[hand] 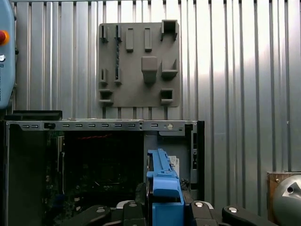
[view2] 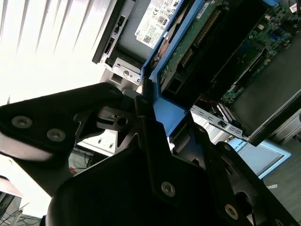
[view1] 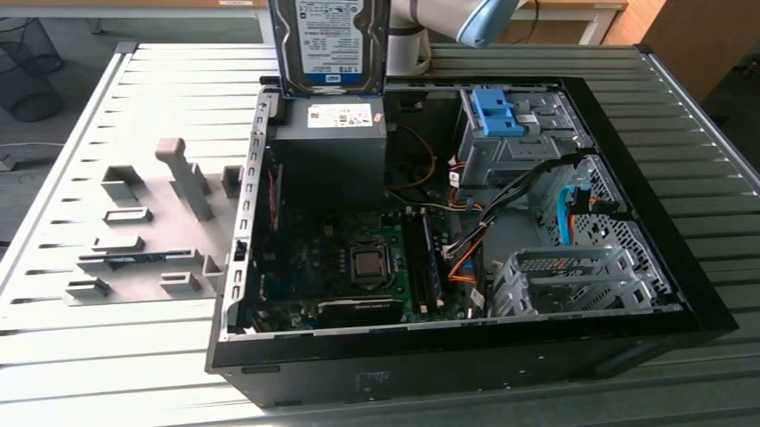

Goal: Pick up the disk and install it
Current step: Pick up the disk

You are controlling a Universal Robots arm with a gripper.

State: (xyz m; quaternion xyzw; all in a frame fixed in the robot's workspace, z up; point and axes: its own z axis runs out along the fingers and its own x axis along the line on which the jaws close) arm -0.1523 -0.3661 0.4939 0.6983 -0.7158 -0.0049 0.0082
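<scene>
We hold the disk point(view1: 330, 44) aloft, the pincer point(view2: 155, 110) clenched on its blue frame above the open computer case point(view1: 475, 365); it is not yet installed.

Open PC case point(view1: 700, 302) lying on its side on a slatted metal worktop point(view1: 107, 356), motherboard point(view1: 356, 267) facing up. Inside there's a black box point(view1: 327, 160) with a white sticker and a small blue bracket point(view1: 497, 111). A grey fixture plate point(view1: 142, 240) sits just beside the case, on the exterior view's left.

Pale grey arm point(view1: 418, 12), light-blue joint cap point(view1: 489, 21); black jaws, silver screws point(view2: 168, 189).
</scene>
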